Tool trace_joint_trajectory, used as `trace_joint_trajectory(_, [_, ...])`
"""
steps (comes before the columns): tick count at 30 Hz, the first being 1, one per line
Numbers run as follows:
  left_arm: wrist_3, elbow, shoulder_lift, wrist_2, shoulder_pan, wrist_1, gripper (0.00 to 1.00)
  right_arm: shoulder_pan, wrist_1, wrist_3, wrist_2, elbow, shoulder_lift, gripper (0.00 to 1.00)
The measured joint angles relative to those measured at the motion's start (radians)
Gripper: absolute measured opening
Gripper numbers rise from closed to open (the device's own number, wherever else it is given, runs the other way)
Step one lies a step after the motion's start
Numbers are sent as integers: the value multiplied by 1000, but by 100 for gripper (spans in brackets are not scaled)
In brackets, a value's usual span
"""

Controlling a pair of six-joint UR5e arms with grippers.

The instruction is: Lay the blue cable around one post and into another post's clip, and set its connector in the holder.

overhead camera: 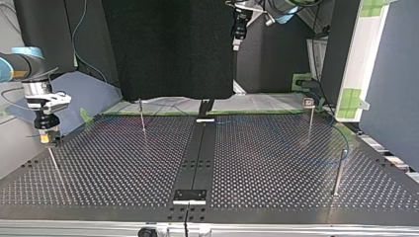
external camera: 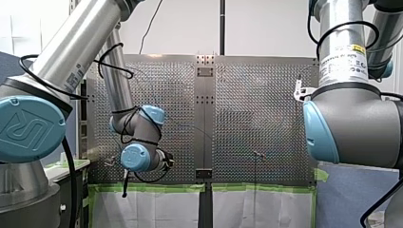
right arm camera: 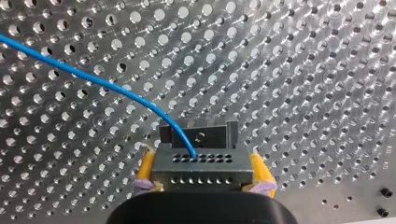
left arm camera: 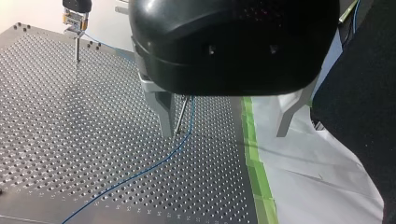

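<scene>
Pads (right arm camera: 148,170) of my right gripper (right arm camera: 201,163), yellow ones, are closed on the connector (right arm camera: 201,173), one on each side. Its holder (right arm camera: 212,135) sits just ahead atop a post on the tabletop (right arm camera: 303,70), near a corner; I cannot tell if the two touch. The blue cable (right arm camera: 93,79) leaves the connector's face and curves away over the holes. My left gripper (left arm camera: 224,133) has its metal fingers (left arm camera: 163,114) spread wide, holding nothing. A post (left arm camera: 181,114) stands just inside one finger with the cable beside it, close to the tabletop edge lined with green tape (left arm camera: 254,158).
</scene>
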Motion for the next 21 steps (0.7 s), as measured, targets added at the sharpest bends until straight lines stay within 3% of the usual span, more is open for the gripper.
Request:
trace_joint_trajectory(13, [0,0,0,0,1,0,100,-3,-12,5,-19,-1,3,0])
trace_joint_trajectory(21, [0,0,0,0,1,-1,100,-3,-10,-2,-20,-3,9,0])
